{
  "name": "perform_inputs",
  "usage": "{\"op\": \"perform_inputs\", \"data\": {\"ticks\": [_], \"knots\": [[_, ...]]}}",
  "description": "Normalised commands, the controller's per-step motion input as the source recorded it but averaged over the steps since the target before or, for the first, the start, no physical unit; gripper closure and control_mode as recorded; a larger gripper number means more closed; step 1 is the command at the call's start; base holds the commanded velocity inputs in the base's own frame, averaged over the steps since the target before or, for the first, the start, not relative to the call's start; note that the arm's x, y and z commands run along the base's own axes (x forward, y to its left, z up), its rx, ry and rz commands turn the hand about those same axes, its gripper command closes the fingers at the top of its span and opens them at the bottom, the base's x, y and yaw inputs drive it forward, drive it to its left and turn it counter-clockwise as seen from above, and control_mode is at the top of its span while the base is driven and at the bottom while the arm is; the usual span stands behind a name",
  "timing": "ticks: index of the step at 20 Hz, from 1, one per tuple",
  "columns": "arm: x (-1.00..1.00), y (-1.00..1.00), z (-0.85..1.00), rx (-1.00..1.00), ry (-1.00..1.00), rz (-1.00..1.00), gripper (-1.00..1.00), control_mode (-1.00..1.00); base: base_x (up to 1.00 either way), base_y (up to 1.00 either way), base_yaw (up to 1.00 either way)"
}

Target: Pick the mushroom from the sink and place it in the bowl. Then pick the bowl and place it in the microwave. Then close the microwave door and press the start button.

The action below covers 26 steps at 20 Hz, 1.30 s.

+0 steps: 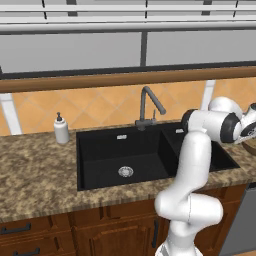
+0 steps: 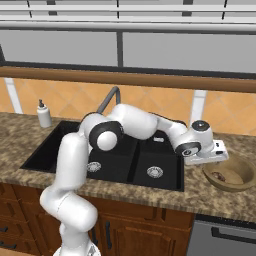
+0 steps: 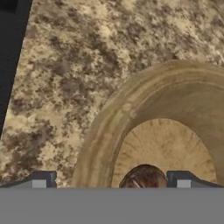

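Note:
The wide wooden bowl (image 2: 215, 181) stands on the granite counter right of the black sink (image 2: 160, 155). The small brown mushroom (image 2: 218, 176) lies on its lighter inside. My gripper (image 2: 220, 159) hovers just over the bowl's left part, with the arm stretched across the sink's right basin. In the hand view my gripper (image 3: 111, 180) is open, its fingertips (image 3: 41, 179) wide apart. The mushroom (image 3: 142, 177) rests between them, touching neither, inside the bowl (image 3: 100, 131). The left base view shows the sink (image 1: 100, 150) and a sliver of the bowl (image 1: 250, 145) at the right edge. The microwave is out of view.
A dark bent faucet (image 1: 147, 107) rises behind the sink, and a white soap dispenser (image 1: 61, 129) stands on the counter to its left. An orange tiled wall backs the counter. Wooden cabinets and a grey appliance front (image 2: 225, 240) sit below.

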Motion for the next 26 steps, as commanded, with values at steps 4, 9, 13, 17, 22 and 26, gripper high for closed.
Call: {"op": "perform_inputs", "data": {"ticks": [4, 9, 13, 17, 22, 26], "knots": [[0.00, -0.04, -0.32, 0.00, 0.05, 0.06, -1.00, -1.00, 0.00, 0.00, 0.00], [0.10, 0.00, -0.48, 0.00, 0.08, 0.04, 1.00, -1.00, 0.00, 0.00, 0.00], [0.02, 0.00, -0.27, 0.00, 0.02, 0.02, 1.00, -1.00, 0.00, 0.00, 0.00], [0.00, 0.02, -0.11, 0.00, 0.06, 0.00, 1.00, -1.00, 0.00, 0.00, 0.00], [0.00, 0.12, -0.04, 0.00, 0.04, 0.00, 1.00, -1.00, 0.00, 0.00, 0.00], [-0.38, 0.43, 0.22, -0.03, -0.04, 0.00, 1.00, -1.00, 0.00, 0.00, 0.00]]}}
